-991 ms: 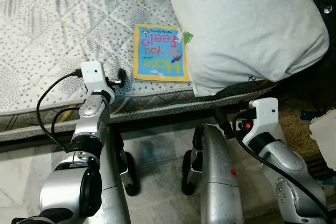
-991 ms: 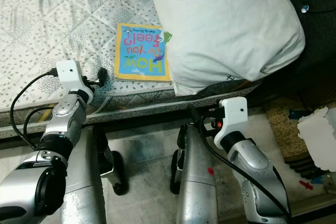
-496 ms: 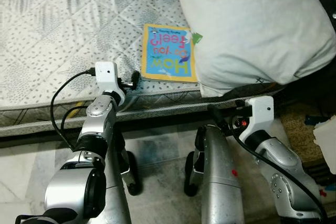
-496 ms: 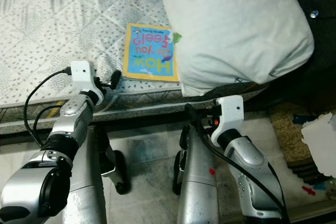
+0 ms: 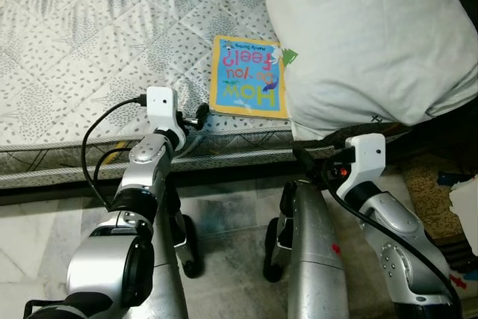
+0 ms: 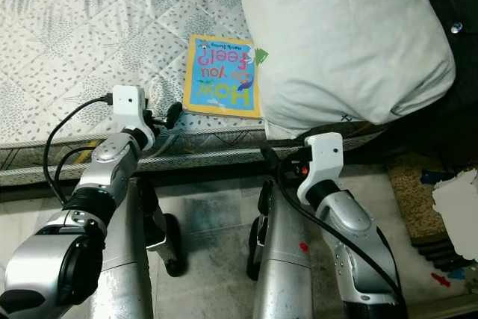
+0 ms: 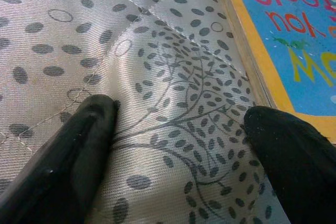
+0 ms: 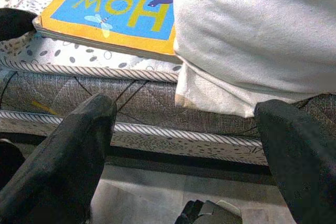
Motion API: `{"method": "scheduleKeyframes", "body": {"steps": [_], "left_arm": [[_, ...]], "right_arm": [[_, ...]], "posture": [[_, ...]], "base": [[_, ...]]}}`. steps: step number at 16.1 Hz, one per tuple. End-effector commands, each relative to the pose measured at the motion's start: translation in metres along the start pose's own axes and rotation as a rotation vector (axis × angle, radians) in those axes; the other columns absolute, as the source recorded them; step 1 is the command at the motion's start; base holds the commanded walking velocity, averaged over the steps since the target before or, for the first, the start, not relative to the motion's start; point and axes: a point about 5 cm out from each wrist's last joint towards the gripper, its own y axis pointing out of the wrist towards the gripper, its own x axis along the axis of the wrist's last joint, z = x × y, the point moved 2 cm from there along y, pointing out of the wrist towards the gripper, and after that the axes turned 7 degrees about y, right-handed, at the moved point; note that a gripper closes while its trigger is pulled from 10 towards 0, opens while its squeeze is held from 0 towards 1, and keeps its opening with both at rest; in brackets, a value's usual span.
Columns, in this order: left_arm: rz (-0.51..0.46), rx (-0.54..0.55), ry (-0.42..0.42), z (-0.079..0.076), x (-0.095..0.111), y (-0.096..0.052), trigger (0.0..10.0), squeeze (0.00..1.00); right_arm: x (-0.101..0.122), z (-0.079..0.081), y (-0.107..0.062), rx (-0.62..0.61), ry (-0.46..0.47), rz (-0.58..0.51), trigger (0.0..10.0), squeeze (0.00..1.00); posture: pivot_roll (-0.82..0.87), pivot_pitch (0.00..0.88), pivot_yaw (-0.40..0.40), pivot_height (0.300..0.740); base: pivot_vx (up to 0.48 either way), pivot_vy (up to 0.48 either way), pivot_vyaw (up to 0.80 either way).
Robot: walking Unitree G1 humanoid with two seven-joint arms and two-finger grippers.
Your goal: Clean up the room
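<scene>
A children's book (image 5: 248,76) with a blue cover and yellow border lies flat on the quilted mattress (image 5: 89,42), its right edge tucked under a big white pillow (image 5: 366,35). My left gripper (image 7: 181,145) is open and rests on the mattress just left of the book (image 7: 286,35), one fingertip (image 5: 202,112) close to its corner. My right gripper (image 8: 184,145) is open too, held low in front of the bed's side below the pillow (image 8: 252,30), with the book (image 8: 118,9) ahead of it.
The mattress side and its piped edge (image 5: 224,156) run across in front of me. Pale tiled floor (image 5: 30,237) lies below. A brown rug (image 5: 426,177) and a piece of white paper (image 5: 464,211) sit at the right. My legs (image 5: 306,252) stand by the bed.
The camera has shifted, so the whole scene sits further right and lower. My left gripper has reached closer to the book's near-left corner. The right arm has barely moved.
</scene>
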Motion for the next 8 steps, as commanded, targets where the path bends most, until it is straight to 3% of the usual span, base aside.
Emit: {"method": "scheduleKeyframes", "body": {"steps": [1,8], "left_arm": [[0.136,-0.125,-0.013,-0.032,-0.034,-0.004,10.0,0.0],[0.132,-0.177,-0.012,-0.05,-0.032,-0.001,10.0,0.0]], "right_arm": [[-0.007,-0.002,-0.003,-0.016,-0.001,0.017,10.0,0.0],[-0.006,0.0,0.002,-0.013,0.004,0.004,10.0,0.0]], "posture": [[-0.2,0.348,-0.051,0.546],[-0.2,0.338,-0.045,0.546]], "base": [[0.0,0.0,0.0],[0.0,0.0,0.0]]}}
